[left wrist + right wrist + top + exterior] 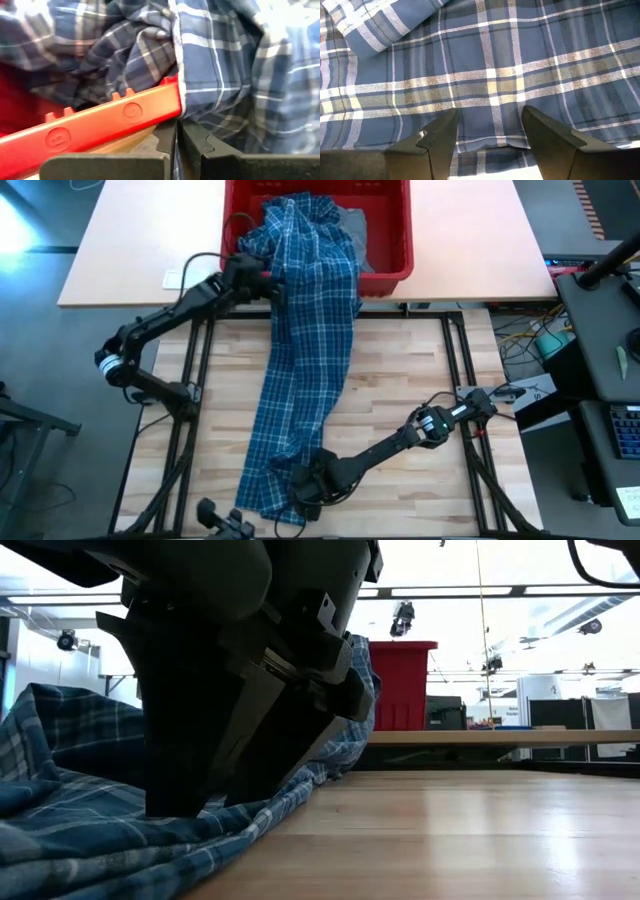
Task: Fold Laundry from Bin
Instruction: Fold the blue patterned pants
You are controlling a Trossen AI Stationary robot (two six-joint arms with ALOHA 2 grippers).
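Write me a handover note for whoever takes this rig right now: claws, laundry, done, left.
Left claw: shut on the plaid shirt at the front rim of the red bin.
Right claw: open, fingers pressed down on the shirt's near end on the wooden table.
Shirt: stretched from inside the bin over the rim and down the table, still bunched, not flat.
Grey garment: in the bin, partly under the shirt.
Done: shirt mostly pulled out.
Left: free the rest from the bin, spread it, fold it, then do the remaining laundry.
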